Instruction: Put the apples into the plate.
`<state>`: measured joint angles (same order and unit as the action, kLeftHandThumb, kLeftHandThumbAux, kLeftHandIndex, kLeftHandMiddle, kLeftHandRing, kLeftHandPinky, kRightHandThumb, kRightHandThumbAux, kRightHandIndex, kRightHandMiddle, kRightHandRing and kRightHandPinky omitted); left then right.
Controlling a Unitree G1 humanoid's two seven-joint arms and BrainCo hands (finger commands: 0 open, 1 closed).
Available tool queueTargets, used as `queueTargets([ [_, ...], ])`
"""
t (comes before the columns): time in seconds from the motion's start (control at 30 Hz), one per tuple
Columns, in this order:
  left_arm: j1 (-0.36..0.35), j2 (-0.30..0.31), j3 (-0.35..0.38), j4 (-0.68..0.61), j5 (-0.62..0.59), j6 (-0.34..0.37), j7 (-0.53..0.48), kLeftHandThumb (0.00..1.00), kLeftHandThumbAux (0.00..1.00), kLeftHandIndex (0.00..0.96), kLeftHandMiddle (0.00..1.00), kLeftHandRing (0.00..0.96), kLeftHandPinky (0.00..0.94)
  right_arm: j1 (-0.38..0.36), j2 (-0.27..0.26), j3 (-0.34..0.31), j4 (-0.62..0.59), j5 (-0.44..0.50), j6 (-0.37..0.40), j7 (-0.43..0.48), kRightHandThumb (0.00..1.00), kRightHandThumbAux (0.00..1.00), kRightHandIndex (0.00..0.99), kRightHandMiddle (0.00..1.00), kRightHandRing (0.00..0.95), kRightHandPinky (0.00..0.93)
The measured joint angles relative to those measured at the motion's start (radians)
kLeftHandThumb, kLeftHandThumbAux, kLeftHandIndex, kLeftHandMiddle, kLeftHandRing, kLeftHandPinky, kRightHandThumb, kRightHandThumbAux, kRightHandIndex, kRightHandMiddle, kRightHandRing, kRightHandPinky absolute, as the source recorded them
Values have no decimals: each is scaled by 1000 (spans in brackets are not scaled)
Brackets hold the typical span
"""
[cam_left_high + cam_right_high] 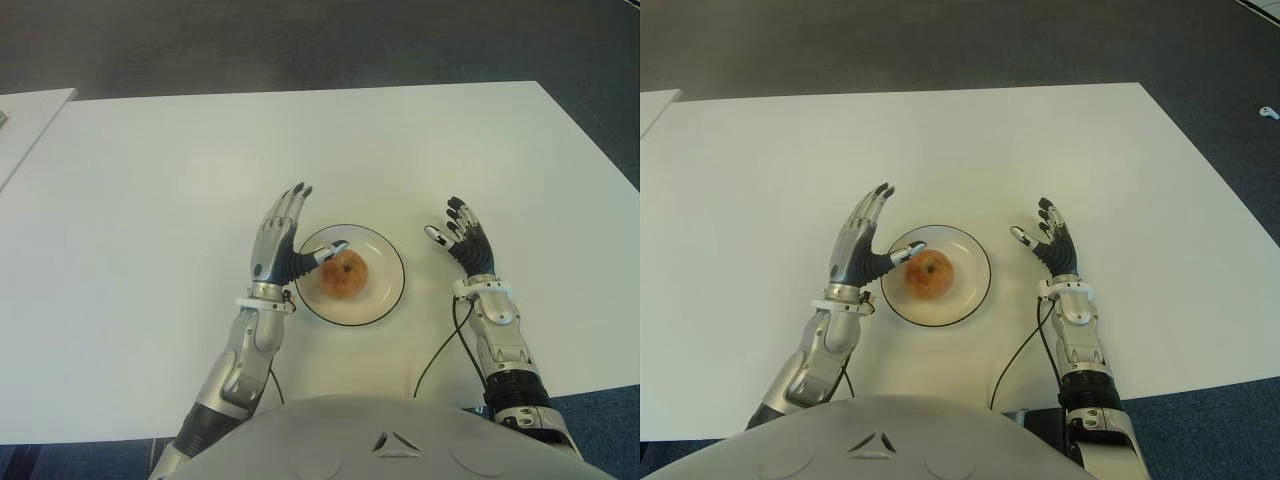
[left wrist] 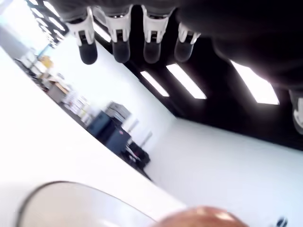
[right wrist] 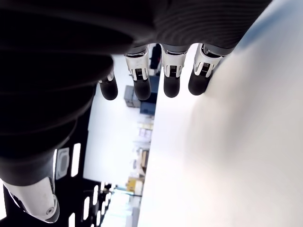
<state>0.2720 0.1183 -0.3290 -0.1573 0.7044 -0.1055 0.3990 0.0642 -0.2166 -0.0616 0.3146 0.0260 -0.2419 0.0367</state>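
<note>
Apple (image 1: pixel 344 274) sits in the plate (image 1: pixel 385 300), apparently just placed. Left hand (image 1: pixel 283 243) beside it is spread, thumb near the fruit, holding nothing. Right hand (image 1: pixel 463 240) open, empty.

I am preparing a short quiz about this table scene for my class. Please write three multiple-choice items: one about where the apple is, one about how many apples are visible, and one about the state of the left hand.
1. Where is the apple?
A. on the plate
B. on the bare table beside the right hand
C. inside the right hand

2. How many apples are in view?
A. three
B. two
C. one

3. What is the state of the left hand?
A. closed around the apple
B. open at the plate's left edge, thumb toward the apple
C. hidden under the table

Answers: 1 A, the fruit sits inside the dark-rimmed plate. 2 C, only one apple shows on the white table. 3 B, its fingers are extended and hold nothing; the right hand, open, is right of the plate.
</note>
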Motion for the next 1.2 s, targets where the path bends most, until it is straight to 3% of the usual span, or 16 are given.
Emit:
queueTargets([
  [0.17, 38, -3, 57, 74, -119, -132, 51, 123, 330, 59, 27, 20, 56, 15, 3, 1, -10, 7, -14, 15, 30, 632, 0, 0, 0, 0],
  [0.33, 72, 5, 110, 114, -221, -218, 49, 96, 353, 79, 49, 35, 74, 26, 8, 2, -7, 17, -55, 40, 46, 634, 0, 0, 0, 0],
  [0.73, 123, -33, 186, 239, -510, -387, -59, 40, 400, 137, 96, 70, 123, 114, 53, 15, -69, 70, -135, 129, 107, 644, 53, 27, 0, 0],
  [1.03, 126, -99, 194, 366, -608, -527, -131, 54, 438, 176, 142, 119, 166, 122, 99, 17, -73, 126, -170, 200, 170, 619, 99, 74, 29, 11],
  [1.2, 125, -108, 200, 389, -679, -561, -203, 74, 472, 169, 155, 128, 149, 121, 112, 16, -65, 151, -195, 247, 197, 598, 120, 72, 19, 3],
])
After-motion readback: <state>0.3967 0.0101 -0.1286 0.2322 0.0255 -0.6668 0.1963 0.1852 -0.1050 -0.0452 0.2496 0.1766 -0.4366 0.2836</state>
